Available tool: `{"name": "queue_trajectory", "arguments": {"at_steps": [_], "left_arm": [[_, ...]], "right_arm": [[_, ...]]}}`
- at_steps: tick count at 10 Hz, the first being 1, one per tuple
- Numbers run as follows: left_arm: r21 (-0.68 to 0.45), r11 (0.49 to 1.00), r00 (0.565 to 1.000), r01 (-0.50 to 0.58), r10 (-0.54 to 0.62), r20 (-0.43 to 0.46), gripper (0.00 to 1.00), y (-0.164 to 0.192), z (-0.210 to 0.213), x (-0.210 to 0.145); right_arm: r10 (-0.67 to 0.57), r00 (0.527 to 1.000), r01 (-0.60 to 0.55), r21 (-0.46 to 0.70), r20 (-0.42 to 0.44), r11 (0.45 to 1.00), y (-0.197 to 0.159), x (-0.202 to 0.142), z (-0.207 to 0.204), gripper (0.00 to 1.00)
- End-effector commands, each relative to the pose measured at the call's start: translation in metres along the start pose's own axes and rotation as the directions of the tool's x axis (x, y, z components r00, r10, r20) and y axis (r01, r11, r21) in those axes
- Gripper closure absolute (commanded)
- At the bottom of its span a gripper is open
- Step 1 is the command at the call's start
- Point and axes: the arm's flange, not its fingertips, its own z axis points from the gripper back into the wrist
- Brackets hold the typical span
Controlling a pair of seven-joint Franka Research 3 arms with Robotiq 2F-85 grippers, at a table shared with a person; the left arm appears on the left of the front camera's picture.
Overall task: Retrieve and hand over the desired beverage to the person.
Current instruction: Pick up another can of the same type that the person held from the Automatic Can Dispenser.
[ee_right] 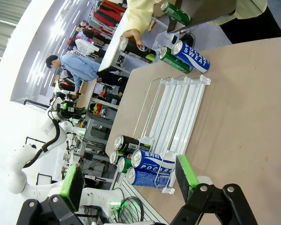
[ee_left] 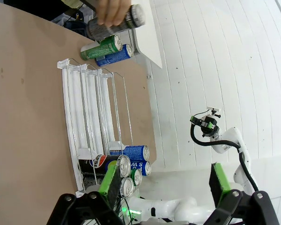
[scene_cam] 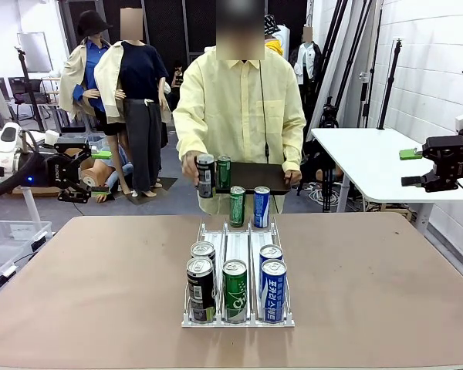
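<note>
The person (scene_cam: 239, 108) in a loose pale-yellow button-up shirt stands at the far side of the brown tabletop (scene_cam: 85, 270). The person carries a flat black tray (scene_cam: 256, 176) with an upright green tray can (scene_cam: 224, 171) on it. One hand (scene_cam: 190, 163) grips a dark grey can (scene_cam: 206, 176) just beside the tray.

A white three-lane wire rack (scene_cam: 238, 243) lies mid-tabletop. At its near end stand a black front can (scene_cam: 200, 289), a green front can (scene_cam: 234, 290) and a blue front can (scene_cam: 273, 290). A silver-topped can (scene_cam: 203, 253) stands behind the black one and a second blue can (scene_cam: 271, 257) behind the blue one. Just beyond the rack's far end, a green far can (scene_cam: 237, 206) and a blue far can (scene_cam: 261, 206) stand side by side.

The left fingers (ee_left: 108, 180) are spread wide apart and hold nothing, raised at the left, well apart from the rack. The right fingers (ee_right: 74, 187) are also wide apart and empty, raised at the right.
</note>
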Motion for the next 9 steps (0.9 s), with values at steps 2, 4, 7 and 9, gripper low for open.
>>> {"name": "queue_trajectory", "arguments": {"at_steps": [2,4,7,9], "left_arm": [[0.002,1.0,1.0,-0.013,0.013,0.012,0.0,-0.0037,0.0009,-0.001],[0.002,1.0,1.0,-0.013,0.013,0.012,0.0,-0.0037,0.0009,-0.001],[0.002,1.0,1.0,-0.013,0.013,0.012,0.0,-0.0037,0.0009,-0.001],[0.002,1.0,1.0,-0.013,0.013,0.012,0.0,-0.0037,0.0009,-0.001]], "right_arm": [[-0.002,1.0,0.002,0.01,-0.003,1.0,0.0014,0.0013,-0.0005,0.0],[-0.002,1.0,0.002,0.01,-0.003,1.0,0.0014,0.0013,-0.0005,0.0],[-0.002,1.0,0.002,0.01,-0.003,1.0,0.0014,0.0013,-0.0005,0.0],[-0.002,1.0,0.002,0.01,-0.003,1.0,0.0014,0.0013,-0.0005,0.0]]}}
